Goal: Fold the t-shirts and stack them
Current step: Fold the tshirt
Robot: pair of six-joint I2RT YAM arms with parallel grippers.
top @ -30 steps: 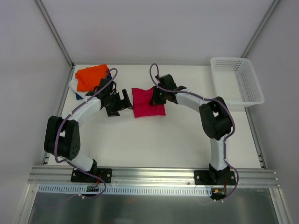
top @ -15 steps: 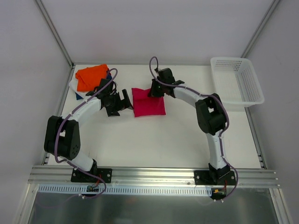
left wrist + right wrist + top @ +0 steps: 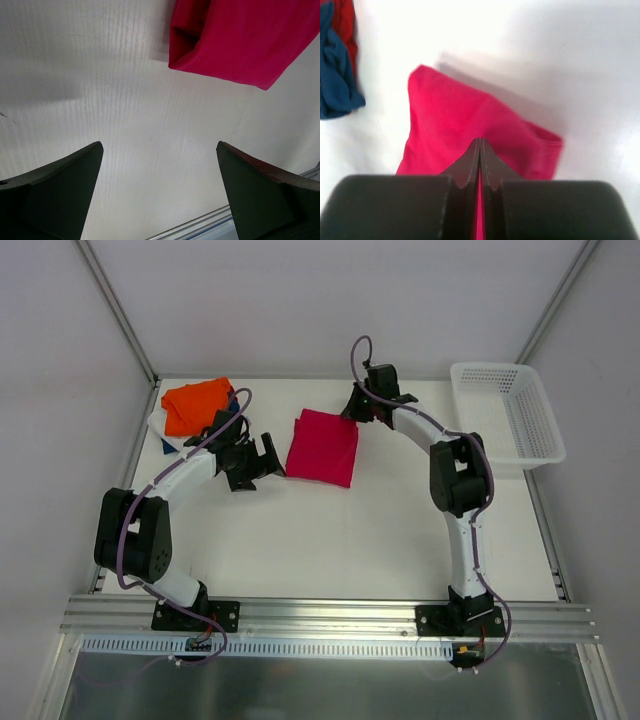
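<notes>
White mesh basket (image 3: 505, 416) at the far right corner of the white table (image 3: 330, 540)

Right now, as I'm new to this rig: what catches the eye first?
The crimson t-shirt in the middle, its far corner pinched in the shut right gripper. To its left the left gripper hangs wide open, and an orange t-shirt tops the pile in the far-left corner.
</notes>
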